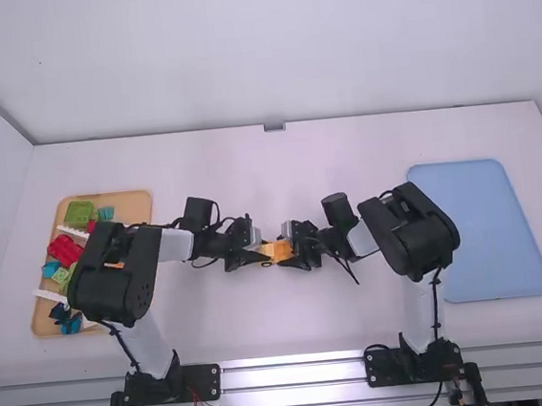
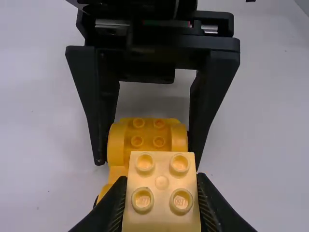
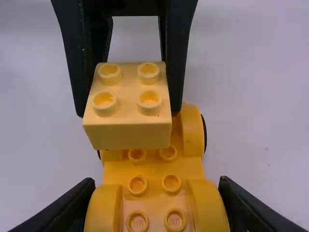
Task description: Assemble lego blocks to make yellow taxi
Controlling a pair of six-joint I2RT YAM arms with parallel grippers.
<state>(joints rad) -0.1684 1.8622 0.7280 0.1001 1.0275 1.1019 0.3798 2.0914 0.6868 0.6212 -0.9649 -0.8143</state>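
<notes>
Left gripper (image 1: 263, 254) pinches a pale yellow block (image 2: 161, 193), four studs up, between its fingers; right gripper (image 1: 294, 249) is closing on both sides of the yellow car base (image 3: 154, 169). Both meet near the middle of the bench (image 1: 264, 328). The block sits above the car base's end nearer the left gripper; whether it touches the studs, I cannot tell. One black wheel (image 3: 204, 131) shows beside that end. Near the bench's left edge lies a wooden tray (image 1: 133, 208), with a green block (image 1: 79, 214) towards its far left corner and a red block (image 1: 65, 250) among other pieces. A blue mat (image 1: 480, 231) lies by the right edge. Metal rails (image 1: 297, 373) run along the near edge; a plain white wall (image 1: 275, 49) rises behind the far one.
</notes>
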